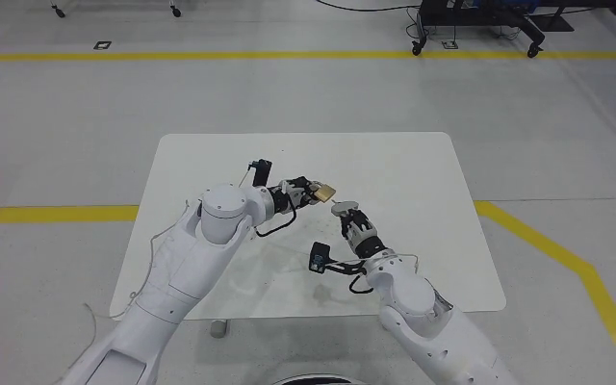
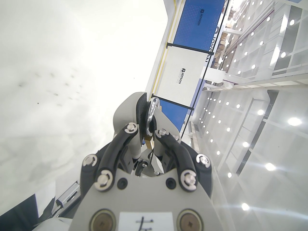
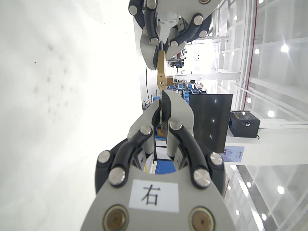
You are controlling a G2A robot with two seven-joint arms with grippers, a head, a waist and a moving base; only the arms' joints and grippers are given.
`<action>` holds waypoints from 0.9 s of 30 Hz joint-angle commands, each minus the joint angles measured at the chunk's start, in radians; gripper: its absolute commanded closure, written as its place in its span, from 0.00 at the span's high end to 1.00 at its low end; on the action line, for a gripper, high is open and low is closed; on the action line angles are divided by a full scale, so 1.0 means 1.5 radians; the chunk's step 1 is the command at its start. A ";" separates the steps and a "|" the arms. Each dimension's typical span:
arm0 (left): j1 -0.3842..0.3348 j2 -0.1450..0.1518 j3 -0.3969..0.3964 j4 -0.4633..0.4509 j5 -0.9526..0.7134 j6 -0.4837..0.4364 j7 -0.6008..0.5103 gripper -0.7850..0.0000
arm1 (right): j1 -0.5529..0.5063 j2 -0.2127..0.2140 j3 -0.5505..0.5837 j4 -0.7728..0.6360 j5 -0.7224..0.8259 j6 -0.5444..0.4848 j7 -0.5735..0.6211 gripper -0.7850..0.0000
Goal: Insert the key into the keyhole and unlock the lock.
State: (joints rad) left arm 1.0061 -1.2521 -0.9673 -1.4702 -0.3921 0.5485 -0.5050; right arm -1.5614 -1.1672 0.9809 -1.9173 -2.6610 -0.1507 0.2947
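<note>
- The small brass padlock with the silver shackle (image 3: 160,69) is held up off the table. The left gripper (image 3: 161,49) is clamped on its shackle end, and the keyhole (image 3: 162,82) end points straight at the other arm.
- The right gripper (image 3: 161,108) is pinched tight on the thin flat metal key (image 3: 159,111). The key is edge-on between the pads, so I can barely see it. Its tip looks just short of the lock, but I can't tell if it's touching.
- My guess on the padlock: solid, heavy for its size and totally rigid, with smooth sides that could slip. It's gripped at one end, so a push from the key might lever it sideways.
- The key looks light, stiff and thin. I'd hold it flat on its wide head, because turning it takes some twist and it could rotate in the pads.
- The alignment has to be dead on, since neither part is going to flex.
- Under all this is a matte white tabletop (image 1: 414,173) with rounded corners and a few faint specks.
- The room has a grey floor with yellow tape lines (image 1: 289,55), and a dark wheeled stand (image 1: 481,24) well away at the far end.
</note>
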 commanded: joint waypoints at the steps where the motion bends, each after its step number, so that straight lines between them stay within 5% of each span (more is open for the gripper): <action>1: 0.000 0.000 0.000 0.000 0.000 0.000 0.000 0.00 | -0.001 -0.001 0.002 0.000 -0.001 -0.001 0.001 0.00; 27: 0.010 -0.001 0.007 -0.021 0.043 0.011 0.011 0.00 | 0.008 -0.015 -0.003 0.016 -0.021 -0.024 0.009 0.00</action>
State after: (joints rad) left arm 1.0191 -1.2538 -0.9574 -1.4984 -0.3295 0.5639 -0.4914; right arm -1.5500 -1.1894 0.9764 -1.8934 -2.6919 -0.1869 0.3082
